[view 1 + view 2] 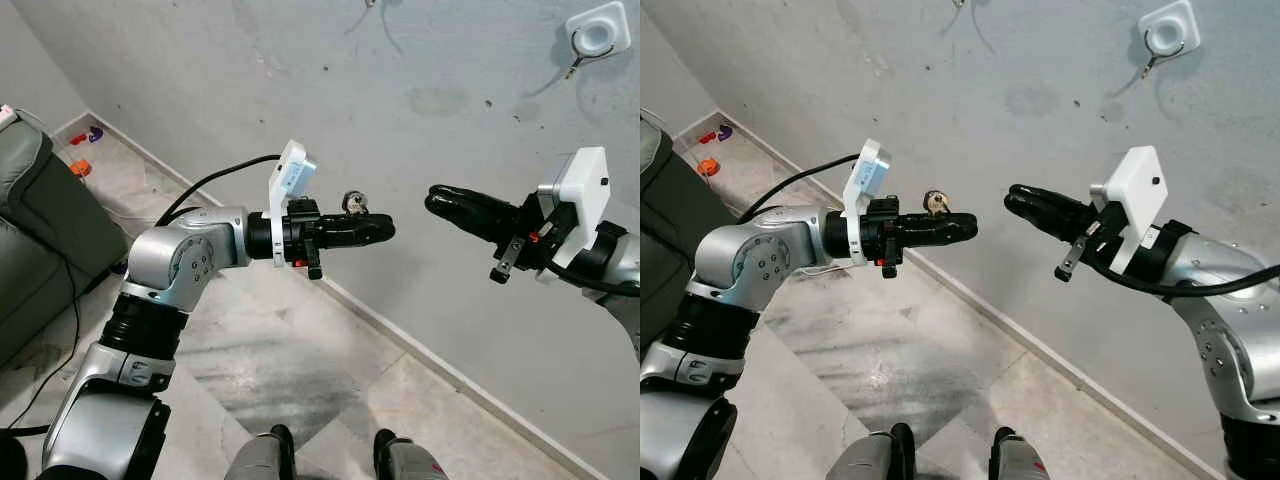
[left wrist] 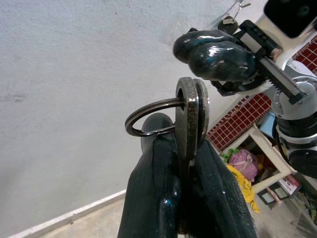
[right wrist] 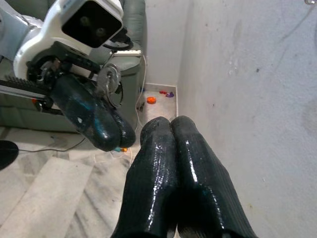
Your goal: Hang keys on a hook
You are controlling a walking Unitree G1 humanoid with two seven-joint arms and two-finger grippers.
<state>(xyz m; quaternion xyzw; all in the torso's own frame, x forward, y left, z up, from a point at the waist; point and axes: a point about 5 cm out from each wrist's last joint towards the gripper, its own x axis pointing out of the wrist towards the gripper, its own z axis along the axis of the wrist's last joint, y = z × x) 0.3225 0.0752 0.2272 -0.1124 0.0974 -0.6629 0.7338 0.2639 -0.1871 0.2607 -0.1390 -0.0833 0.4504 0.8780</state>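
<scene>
The left gripper is raised at mid-height in front of the grey wall, its fingers pressed together on the keys. The key heads stand up out of the fingertips, with the wire key ring looping out to one side, free of the fingers. The long axis of the keys runs roughly across the fingers.

The right gripper faces it from the right, tip towards tip with a small gap between them. Its fingers are closed against each other and hold nothing.

The hook sits on a white square mount high on the wall, far and to the right. It lies above and beyond both grippers, well apart from the keys. The right arm is nearer to it than the left arm that carries the keys.

Judgement: the hanging is not yet done. The move turns on bringing the free ring up and to the right, onto the hook.

On the floor to the left stand a green sofa and small toys by the skirting.
</scene>
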